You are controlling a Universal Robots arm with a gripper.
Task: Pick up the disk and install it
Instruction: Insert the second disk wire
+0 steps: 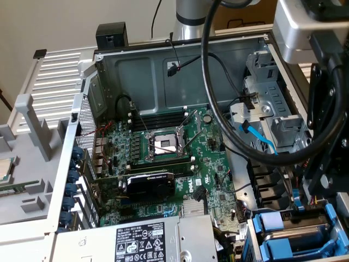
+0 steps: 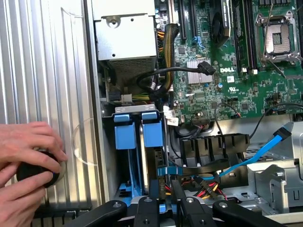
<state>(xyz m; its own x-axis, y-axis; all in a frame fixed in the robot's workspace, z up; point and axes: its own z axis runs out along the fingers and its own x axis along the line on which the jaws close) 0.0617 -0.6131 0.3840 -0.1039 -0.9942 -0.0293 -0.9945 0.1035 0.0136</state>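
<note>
One disk [image 2: 152,176] is standing on edge, its long axis running straight away from the tool [image 2: 166,209] into the blue-tabbed drive bay [image 2: 124,135] beside the motherboard [image 2: 213,71]. As far as I can judge, the tool is holding nothing, jaws narrowly apart and empty. A person's hand [image 2: 28,156] is resting on a black knob [image 2: 40,174] well off to the side.

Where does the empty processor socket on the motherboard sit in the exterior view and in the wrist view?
Exterior view: the processor socket sits mid-picture on the green motherboard, above the black graphics card.
Wrist view: the socket is on the same board, beyond the blue drive rails.
Shared landmark: the light blue cable.
</note>
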